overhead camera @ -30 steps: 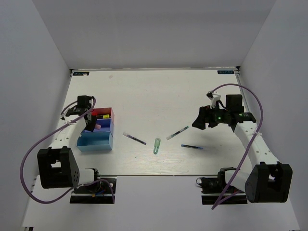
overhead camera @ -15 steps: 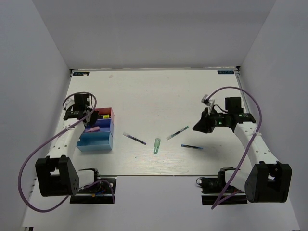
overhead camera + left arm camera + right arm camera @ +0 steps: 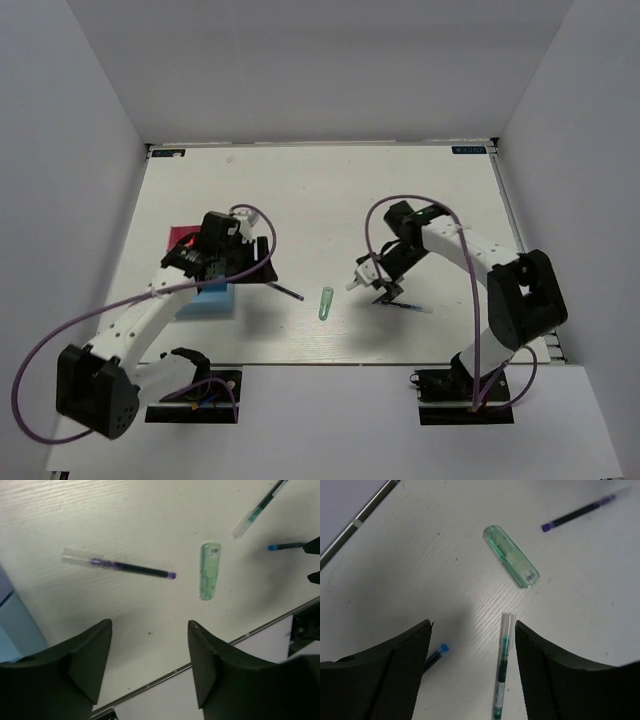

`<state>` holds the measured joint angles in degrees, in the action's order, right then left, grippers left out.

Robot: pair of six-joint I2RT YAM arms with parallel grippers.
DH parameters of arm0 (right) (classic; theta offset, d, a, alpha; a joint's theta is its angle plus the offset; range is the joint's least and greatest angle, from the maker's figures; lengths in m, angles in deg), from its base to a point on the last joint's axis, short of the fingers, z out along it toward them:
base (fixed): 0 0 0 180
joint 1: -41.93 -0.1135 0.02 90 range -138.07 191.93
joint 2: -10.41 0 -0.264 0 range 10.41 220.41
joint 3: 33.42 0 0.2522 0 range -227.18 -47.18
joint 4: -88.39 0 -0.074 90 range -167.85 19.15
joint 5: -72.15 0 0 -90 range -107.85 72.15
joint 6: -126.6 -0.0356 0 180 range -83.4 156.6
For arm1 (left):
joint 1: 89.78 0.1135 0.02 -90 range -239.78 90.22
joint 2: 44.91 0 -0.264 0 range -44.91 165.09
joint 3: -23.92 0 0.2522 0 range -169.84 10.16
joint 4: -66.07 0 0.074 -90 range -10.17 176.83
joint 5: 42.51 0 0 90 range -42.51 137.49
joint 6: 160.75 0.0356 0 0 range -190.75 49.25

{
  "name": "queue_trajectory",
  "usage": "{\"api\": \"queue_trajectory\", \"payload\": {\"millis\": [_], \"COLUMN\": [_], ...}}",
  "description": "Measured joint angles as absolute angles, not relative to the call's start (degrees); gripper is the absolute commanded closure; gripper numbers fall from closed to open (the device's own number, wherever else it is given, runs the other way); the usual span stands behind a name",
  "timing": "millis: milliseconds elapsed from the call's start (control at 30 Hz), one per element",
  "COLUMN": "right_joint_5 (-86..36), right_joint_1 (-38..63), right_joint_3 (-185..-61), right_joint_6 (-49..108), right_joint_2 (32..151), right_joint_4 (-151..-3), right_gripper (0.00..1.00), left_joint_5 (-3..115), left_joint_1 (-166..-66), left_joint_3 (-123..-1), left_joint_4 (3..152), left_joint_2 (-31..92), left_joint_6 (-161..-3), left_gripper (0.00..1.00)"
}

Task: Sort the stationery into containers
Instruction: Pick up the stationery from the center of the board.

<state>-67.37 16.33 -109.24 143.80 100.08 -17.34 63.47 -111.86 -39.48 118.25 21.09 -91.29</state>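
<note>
My right pincer (image 3: 472,624) gaped empty; green-ink pen (image 3: 502,670) lay lower centre of frame, between my jaws, long axis near upright. Left pincer (image 3: 150,625) gaped too, farther off.

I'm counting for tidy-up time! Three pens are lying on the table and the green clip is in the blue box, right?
Not quite. The clip isn't in the blue box. It lies on the table, near the three pens. The left wrist view shows this best.
</note>
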Motion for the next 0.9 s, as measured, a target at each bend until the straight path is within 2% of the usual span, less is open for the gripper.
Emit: {"api": "queue_trajectory", "payload": {"millis": [33,100,133,333,567,900], "right_joint_5": [-65.6,-62.7,-61.3,-54.8,-50.2,-44.5], "right_joint_1": [14.0,10.4,8.9,1.5,-3.3,-7.0], "right_joint_3": [-109.3,-111.0,-112.6,-122.5,-131.4,-131.3], "right_joint_6": [145.1,146.7,147.3,149.1,149.6,149.7], "right_joint_2": [100.9,103.9,106.0,116.8,124.2,126.8], "right_joint_4": [-18.5,-19.0,-19.8,-22.4,-21.4,-20.0], "right_gripper": [0.29,0.29,0.29,0.34,0.38,0.42], "left_joint_5": [62.6,59.2,58.3,51.4,49.0,48.3], "left_joint_1": [-112.1,-112.1,-112.1,-112.1,-112.1,-112.1], "left_joint_3": [-37.8,-35.0,-34.6,-36.4,-38.7,-39.1], "left_joint_4": [118.6,120.4,120.9,125.6,132.5,138.6], "left_joint_2": [19.1,13.2,11.3,-0.1,-4.9,-9.3], "left_joint_6": [-91.2,-91.2,-91.3,-91.6,-91.9,-93.3], "left_gripper": [0.17,0.17,0.13,0.10,0.07,0.01]}}
